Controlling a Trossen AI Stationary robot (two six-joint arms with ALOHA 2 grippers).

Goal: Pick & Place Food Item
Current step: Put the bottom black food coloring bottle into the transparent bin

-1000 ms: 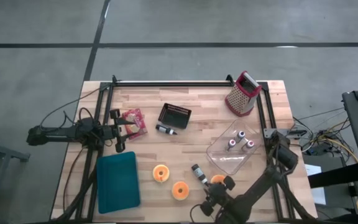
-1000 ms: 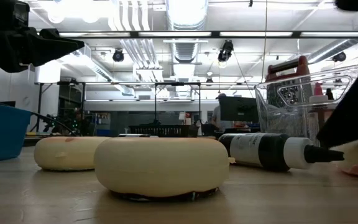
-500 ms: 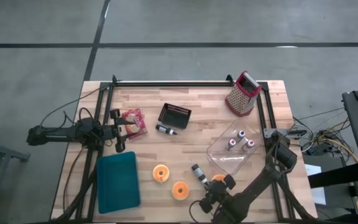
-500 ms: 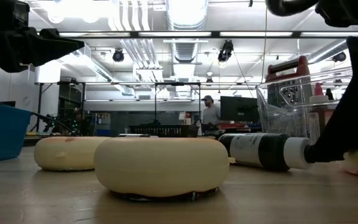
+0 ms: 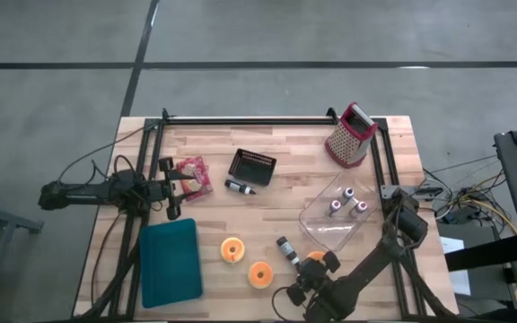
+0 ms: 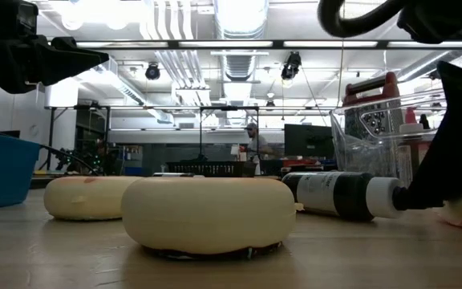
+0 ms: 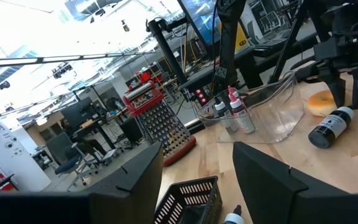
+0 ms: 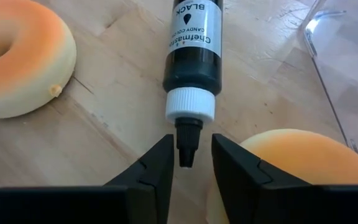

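I had the right gripper (image 8: pixel 184 163) down low at the near right of the surface (image 5: pixel 285 193), and what mattered was the line-up: the black bottle (image 8: pixel 193 53) lay on its side with its long axis running straight away from my jaws, its thin nozzle pointing back into the gap between them. The jaws stood narrowly parted on either side of that nozzle tip — not visibly pinching it, so I judged nothing was held yet. The food item I took to be my target was the bottle; the orange donut (image 8: pixel 297 165) nearest that arm sat just beside the nozzle, off to one side of the jaws and not between them; in the high view it lay just right of the bottle, close to the clear tray (image 5: pixel 317 233). Two more donuts (image 5: pixel 232 249) lay further left, between the bottle and the blue bin (image 5: pixel 170 262). So I reckoned the gripper would have to stay on the bottle's axis and close on the nozzle. The left gripper (image 5: pixel 187 180) waited at the far left by a packet (image 5: pixel 193 168), jaws released — well away, so the right arm was plainly nearer.
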